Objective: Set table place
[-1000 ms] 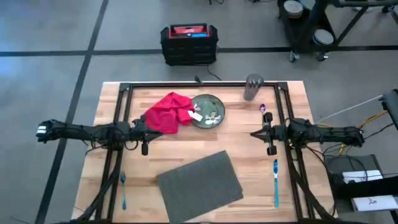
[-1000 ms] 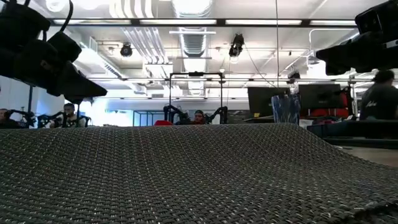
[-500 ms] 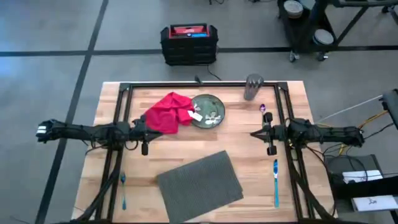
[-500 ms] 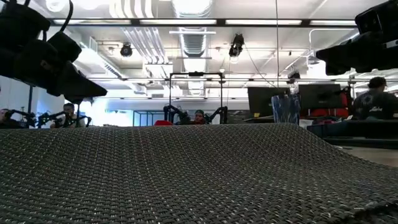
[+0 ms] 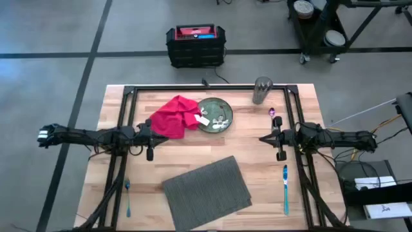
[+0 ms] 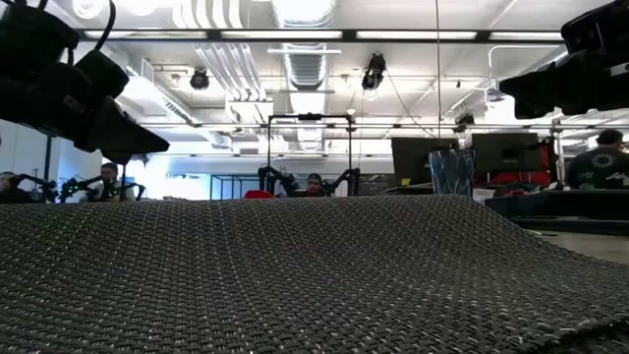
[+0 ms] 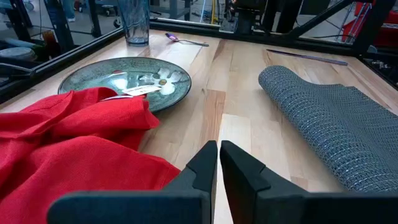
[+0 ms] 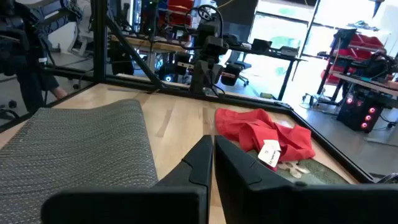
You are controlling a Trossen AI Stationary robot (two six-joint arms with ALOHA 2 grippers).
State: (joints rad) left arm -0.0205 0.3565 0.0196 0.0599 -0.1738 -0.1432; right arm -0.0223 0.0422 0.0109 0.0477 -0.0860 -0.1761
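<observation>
Napkin (image 5: 172, 116) overlaps plate (image 5: 215, 114), well apart from placemat (image 5: 207, 185).

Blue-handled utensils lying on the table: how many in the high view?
2. One blue-handled utensil lies near the table's front left edge, beside the left rail; the other lies at front right, just in front of the right gripper. A separate small purple spoon sits near the glass.

Dark grey ribbed placemat (image 5: 206, 185), red napkin (image 5: 170, 116), green speckled plate (image 5: 215, 114), light-wood table (image 5: 257, 154), blue-handled fork (image 5: 127, 197)
</observation>
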